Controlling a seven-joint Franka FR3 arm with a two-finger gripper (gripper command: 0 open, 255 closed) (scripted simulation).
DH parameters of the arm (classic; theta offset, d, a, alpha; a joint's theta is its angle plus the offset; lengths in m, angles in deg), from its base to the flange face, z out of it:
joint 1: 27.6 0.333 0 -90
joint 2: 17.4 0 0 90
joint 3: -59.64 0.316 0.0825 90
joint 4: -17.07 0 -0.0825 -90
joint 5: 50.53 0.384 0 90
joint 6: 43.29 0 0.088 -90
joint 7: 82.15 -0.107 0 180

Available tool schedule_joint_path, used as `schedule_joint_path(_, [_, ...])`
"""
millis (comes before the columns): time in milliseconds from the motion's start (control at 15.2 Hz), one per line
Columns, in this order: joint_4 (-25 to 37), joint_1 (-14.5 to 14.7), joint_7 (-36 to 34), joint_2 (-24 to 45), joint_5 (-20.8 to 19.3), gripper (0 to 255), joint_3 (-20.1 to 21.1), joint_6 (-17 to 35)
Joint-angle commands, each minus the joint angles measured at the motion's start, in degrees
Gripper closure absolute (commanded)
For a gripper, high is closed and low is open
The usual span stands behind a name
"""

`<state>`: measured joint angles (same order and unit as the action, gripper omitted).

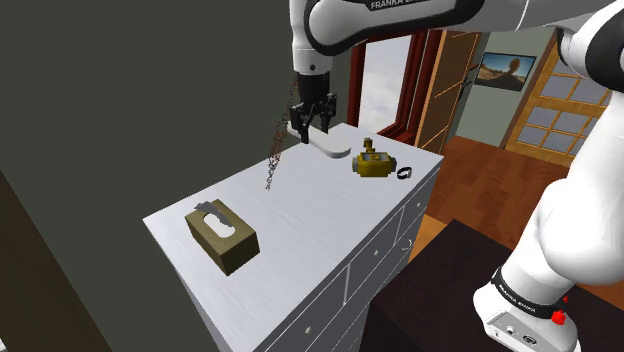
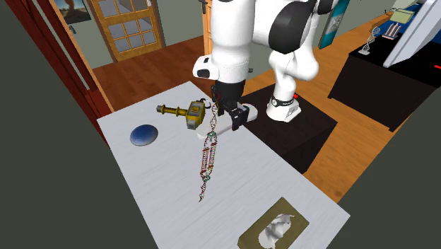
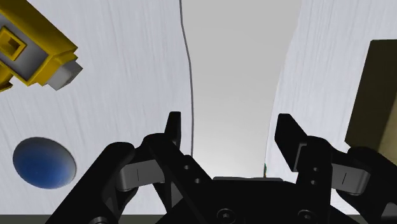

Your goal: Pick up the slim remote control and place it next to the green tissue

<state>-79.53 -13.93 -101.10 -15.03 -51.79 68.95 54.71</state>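
My black gripper (image 1: 312, 125) (image 2: 230, 117) (image 3: 230, 137) is open over the slim remote control (image 1: 333, 149) (image 2: 222, 130) (image 3: 232, 76), a flat pale grey slab. The fingers (image 3: 173, 130) stand apart on either side of its long edges and it lies on the dresser top. The tissue box (image 1: 222, 235) (image 2: 274, 228) (image 3: 376, 95) is olive green with a white tissue poking out. It sits at the other end of the top, far from the gripper.
Near the gripper are a yellow hammer-like toy (image 1: 373, 163) (image 2: 185, 113) (image 3: 32, 51) and a blue dome (image 2: 144, 134) (image 3: 43, 162). A helix model (image 1: 272, 160) (image 2: 207, 159) stands between remote and tissue box. The white dresser top (image 1: 330, 230) (image 2: 155, 191) ends in drawers.
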Motion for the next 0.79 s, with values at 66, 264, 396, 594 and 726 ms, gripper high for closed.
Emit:
schedule_joint_path(66, [-2.23,1.91,-3.75,-1.84,0.34,255,1.81,0.36])
schedule_joint_path(264, [-3.77,3.81,-7.50,-3.18,0.70,255,3.72,0.54])
schedule_joint_path(396, [-4.45,5.10,-10.07,-3.79,0.92,255,5.03,0.60])
schedule_joint_path(594, [-4.96,7.04,-14.00,-4.28,1.19,255,7.08,0.61])
schedule_joint_path(726, [-4.96,8.35,-16.69,-4.31,1.30,255,8.47,0.56])
